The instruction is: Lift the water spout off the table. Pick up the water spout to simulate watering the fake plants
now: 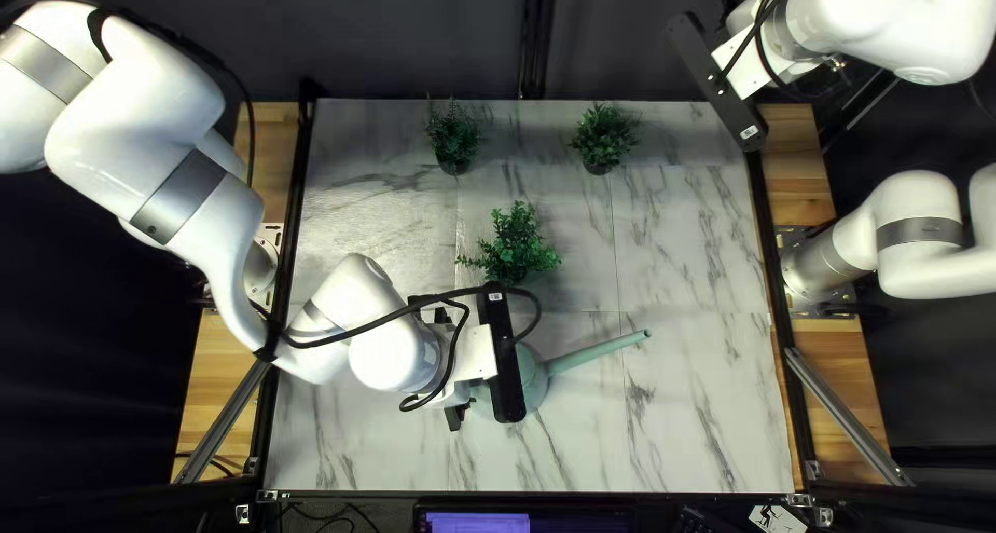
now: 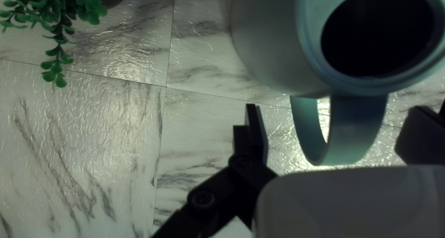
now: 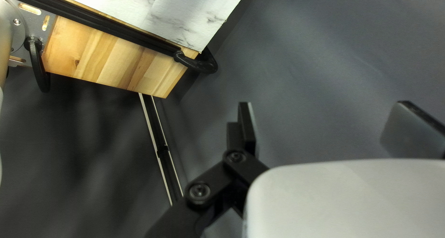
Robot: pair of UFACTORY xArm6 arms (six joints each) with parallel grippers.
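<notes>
Watering can (image 1: 534, 379): on the table (image 1: 706, 419), nearer its near edge, partly hidden under the left gripper (image 1: 474, 359) in the top left view. Spout (image 1: 597, 357) points toward the right of that view, angled slightly to the far edge. Left wrist view: round dark opening (image 2: 378, 31) and can body ahead of the gripper, handle (image 2: 357, 131) between the two fingers. Jaws wide apart, a gap visible on each side of the handle, so no grip on it.

Three potted plants. Nearest (image 1: 514, 244) stands just beyond the left gripper, toward the far edge. Other two near the far edge: one (image 1: 453, 137) left of center, one (image 1: 605, 137) right of center. Black cable (image 1: 389, 315) loops over the left gripper.

Right gripper (image 1: 745, 64): raised around the far right corner, well apart from the can. Jaws wide apart, holding nothing. Its wrist view looks at dark curtain (image 3: 324, 71), with a table corner and wood ledge (image 3: 111, 57) off to one side.
</notes>
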